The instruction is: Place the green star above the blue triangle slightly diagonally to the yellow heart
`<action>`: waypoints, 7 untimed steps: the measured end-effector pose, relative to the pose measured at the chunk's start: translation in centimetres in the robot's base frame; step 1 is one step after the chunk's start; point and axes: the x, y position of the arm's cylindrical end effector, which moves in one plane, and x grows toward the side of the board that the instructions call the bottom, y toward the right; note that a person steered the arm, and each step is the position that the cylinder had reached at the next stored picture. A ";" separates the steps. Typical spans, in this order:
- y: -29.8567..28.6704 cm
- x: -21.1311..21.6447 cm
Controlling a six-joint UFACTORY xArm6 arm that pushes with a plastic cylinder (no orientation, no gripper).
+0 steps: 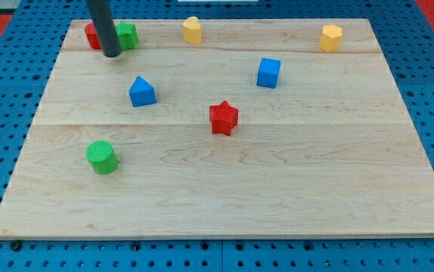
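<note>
There is no claw here, so nothing is clenched or grasped: my tip (113,54) rests in the upper left of the frame, touching or just beside the green star (128,35), which looks light, stiff and likely to spin, so I would push its side squarely toward the blue triangle (142,91).

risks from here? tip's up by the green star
1. My tip sits between the green star and a red block, both partly hidden by the rod. A sloppy push could drag the red block along.
2. The star is near the board's top edge. A push that way could tip it off.
3. The blue triangle is close below. Overshoot could knock it.
</note>
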 end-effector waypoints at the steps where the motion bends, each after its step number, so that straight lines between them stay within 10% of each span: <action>1: 1.7 0.5; 2: 9.6 -0.8; 4: 6.5 -9.5; 7: 0.7 -4.6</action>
